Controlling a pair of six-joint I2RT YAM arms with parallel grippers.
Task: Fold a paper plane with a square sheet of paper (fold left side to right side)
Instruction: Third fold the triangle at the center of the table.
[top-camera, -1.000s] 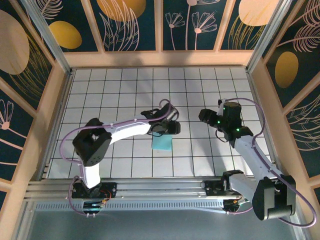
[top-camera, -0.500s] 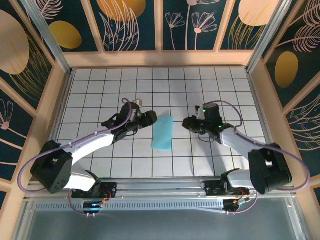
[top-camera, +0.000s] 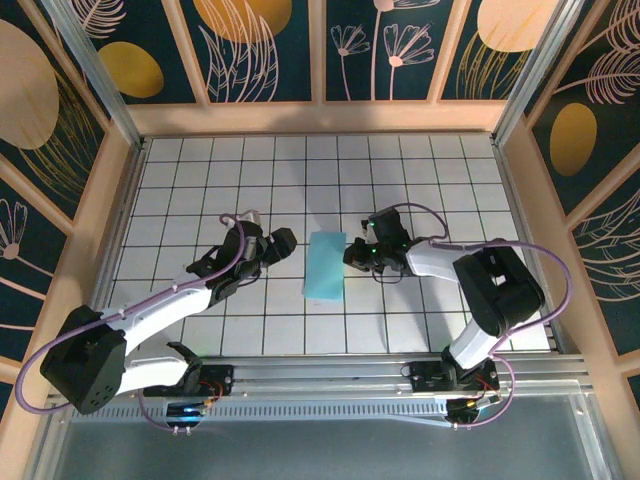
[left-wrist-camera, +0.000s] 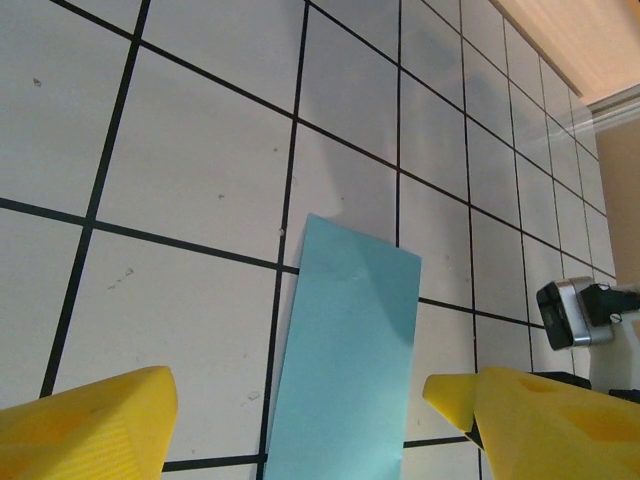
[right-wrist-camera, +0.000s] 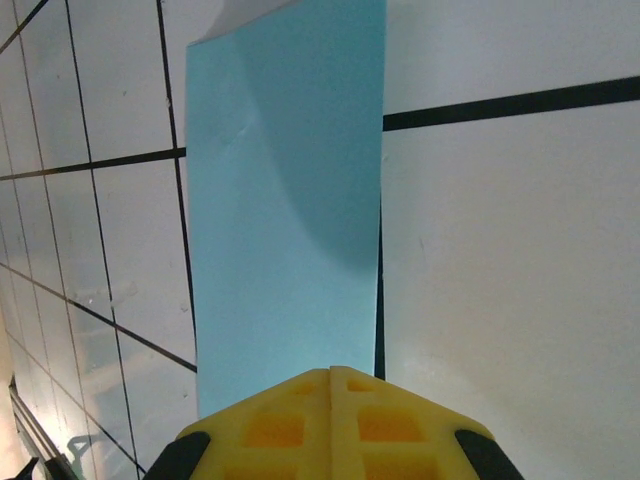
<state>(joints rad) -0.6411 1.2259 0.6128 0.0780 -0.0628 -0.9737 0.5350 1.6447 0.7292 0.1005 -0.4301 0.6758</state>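
Half-fold down, and the arms swapped roles

The sheet of paper (top-camera: 326, 266) lay as a narrow doubled strip mid-way across the tiled table (top-camera: 200, 180), between the two arms. A second before, the left gripper (top-camera: 283, 240) was sitting on its far end. By this point it had backed off to the left with its fingers spread and nothing in them. Meanwhile the right gripper (top-camera: 352, 255) had swung in from the right, its fingers pressed together, with the tip at the strip's right edge. I couldn't tell if it was actually touching. My guess is that the left-to-right fold was laid and pressing the crease came next.
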